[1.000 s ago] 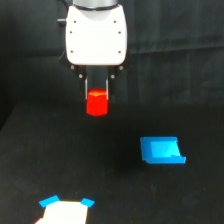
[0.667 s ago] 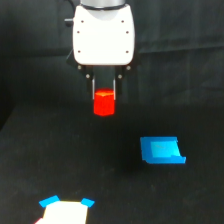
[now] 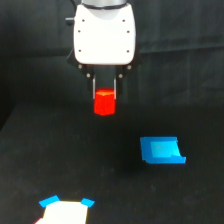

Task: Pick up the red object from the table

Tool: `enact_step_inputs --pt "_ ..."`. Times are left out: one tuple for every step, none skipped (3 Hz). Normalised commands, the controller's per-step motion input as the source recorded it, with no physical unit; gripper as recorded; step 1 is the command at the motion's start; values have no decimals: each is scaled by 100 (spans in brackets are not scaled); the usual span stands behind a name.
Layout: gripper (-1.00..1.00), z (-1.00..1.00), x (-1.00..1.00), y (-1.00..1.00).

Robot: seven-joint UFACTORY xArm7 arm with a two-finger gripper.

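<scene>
Gripper (image 3: 105, 95) fingers are clamping the red object (image 3: 105, 102) between them, pinching its upper part while its lower half is hanging below the fingertips. Above, the white gripper housing (image 3: 104, 32) is filling the top of the exterior view. Held this way, the red block is sitting clear above the black table (image 3: 60, 165). A blue rectangle (image 3: 161, 150) is lying on the table toward the exterior view's right, well apart, and a blue-and-white patch (image 3: 65, 210) is showing at the bottom edge.

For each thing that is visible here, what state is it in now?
gripper: shut on the red object, above the table.
red object: held between the fingers, lifted off the table.
blue rectangle: lying on the table, untouched.
blue-and-white patch: lying at the bottom edge, untouched.
table: bears the two blue things.
</scene>
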Motion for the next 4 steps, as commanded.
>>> enact_step_inputs --pt "-100 62 20 -100" --pt "-100 100 -14 -92" --pt "-95 39 -15 -74" --pt "-100 68 -34 -100"
